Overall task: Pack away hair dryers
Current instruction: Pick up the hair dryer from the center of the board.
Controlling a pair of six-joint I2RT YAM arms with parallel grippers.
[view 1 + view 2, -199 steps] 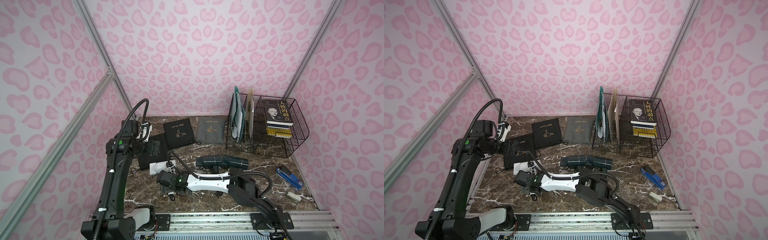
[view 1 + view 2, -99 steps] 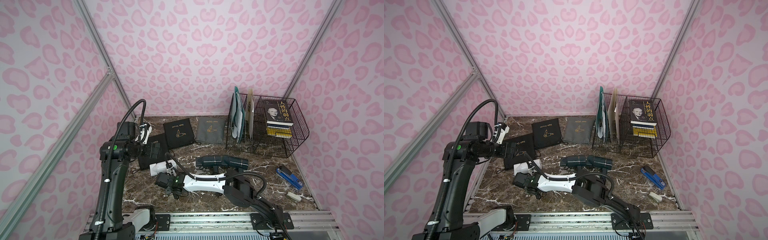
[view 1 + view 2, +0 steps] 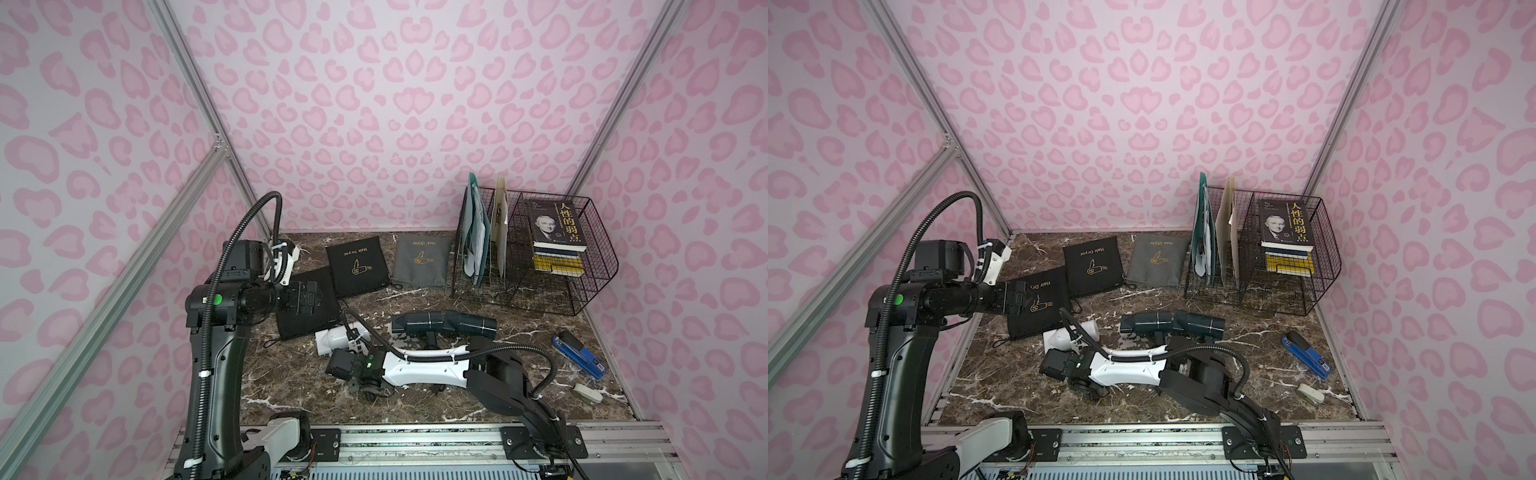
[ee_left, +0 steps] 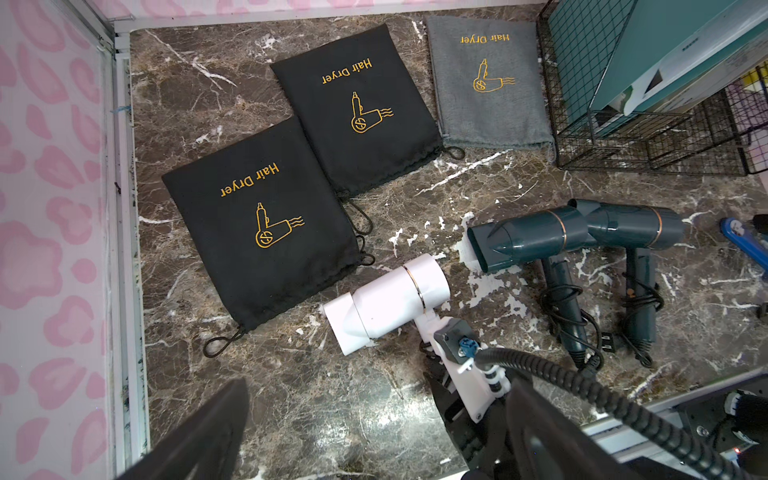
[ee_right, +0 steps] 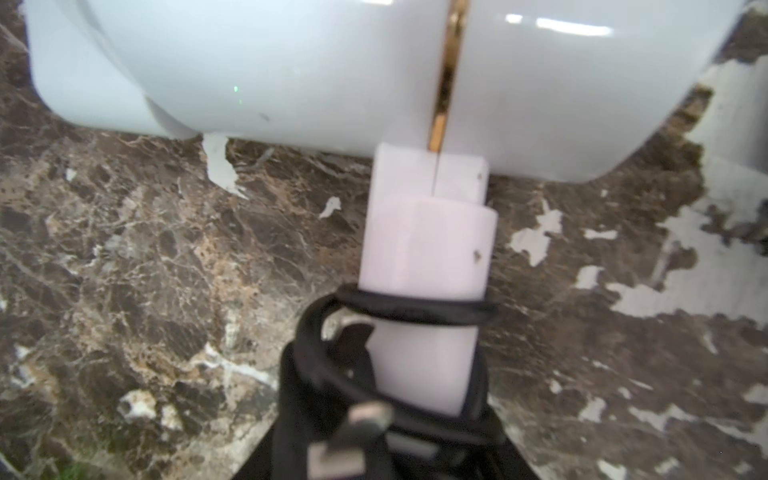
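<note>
Top views: white dryer [image 3: 337, 338] lies flat just beyond right gripper [image 3: 366, 381], handle toward it. Teal dryers [image 3: 1167, 322] lie close by on its right. Left gripper [image 3: 1023, 298] hovers over black pouch [image 3: 1050, 320].

Left wrist: fingers [image 4: 208, 432] spread wide, nothing between.

Right wrist: handle [image 5: 424, 257] dead ahead, cord [image 5: 415, 309] looped round it. Clamped or not: cannot tell.

Likely light, stiff, with slippery glossy barrel. Best hold: squarish handle above cord.

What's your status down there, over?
Left gripper open, empty. Right gripper shut on handle of white hair dryer, resting on table. Black pouch flat alongside; two dark dryers lie close by.
</note>
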